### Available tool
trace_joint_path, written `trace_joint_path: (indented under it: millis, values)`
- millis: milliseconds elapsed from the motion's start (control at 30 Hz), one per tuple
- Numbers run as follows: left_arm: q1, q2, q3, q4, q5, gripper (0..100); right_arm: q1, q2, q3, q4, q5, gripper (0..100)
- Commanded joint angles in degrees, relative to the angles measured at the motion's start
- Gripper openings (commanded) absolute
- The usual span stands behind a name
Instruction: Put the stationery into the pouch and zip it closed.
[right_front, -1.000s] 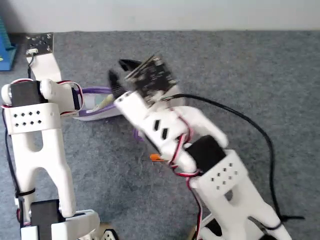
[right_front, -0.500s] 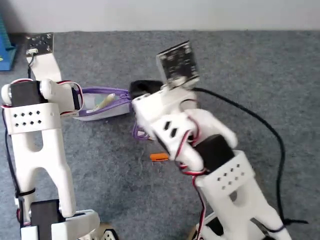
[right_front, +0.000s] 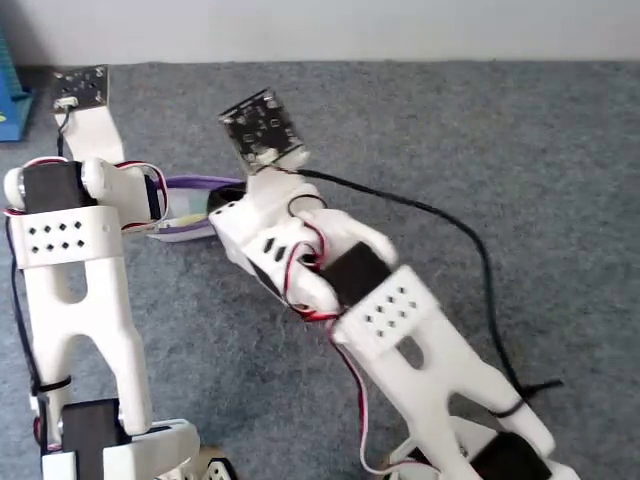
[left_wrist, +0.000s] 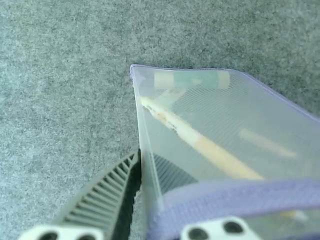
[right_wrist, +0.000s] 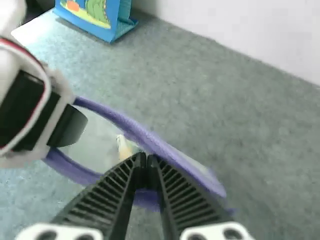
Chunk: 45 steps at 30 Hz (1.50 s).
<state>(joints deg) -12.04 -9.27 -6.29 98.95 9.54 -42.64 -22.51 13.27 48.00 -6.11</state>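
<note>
Left gripper (left_wrist: 141, 170): clamped on pouch (left_wrist: 225, 130) edge.
Right gripper (right_wrist: 146, 161): jaws closed at pouch mouth; swung left from pouch's end since earlier.

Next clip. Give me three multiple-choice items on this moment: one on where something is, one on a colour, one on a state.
1. Where is the pale stick?
A) inside the pouch
B) on the floor beside it
C) against the wall

2. What colour is the pouch's zip band?
A) red
B) purple
C) green

3. How is the right claw?
A) wide open
B) holding a blue card
C) shut

Key:
1 A, the stick shows through the pouch's clear wall.
2 B, the band is purple in both wrist views.
3 C, its fingers meet in the right wrist view.
</note>
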Motion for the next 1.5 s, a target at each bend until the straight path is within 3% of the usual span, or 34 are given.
trace_joint_path:
  millis: [0,233,467,700,867,1100,1467]
  values:
    - [-0.3,0.2,-0.1,1.5,0.5,1,4.4,-6.3,-3.7,8.3,-0.5,1.5]
    - [-0.3,0.1,-0.1,1.5,0.5,1,18.9,-7.2,-3.6,23.9,-6.8,1.9]
    - [-0.2,0.1,-0.1,1.5,0.5,1,22.3,6.9,-3.7,35.0,-6.6,2.3]
    - [-0.3,-0.2,-0.1,1.5,0.5,1,21.9,21.8,-4.0,40.7,-3.3,24.2]
    - [-0.3,-0.2,-0.1,1.5,0.5,1,22.8,26.8,-4.0,40.5,-3.8,21.8]
    - [-0.2,0.0,-0.1,1.5,0.5,1,27.3,31.2,-4.0,40.4,-11.7,19.9]
    - [0.1,0.3,-0.1,1.5,0.5,1,27.4,38.0,-4.4,29.1,-18.9,19.9]
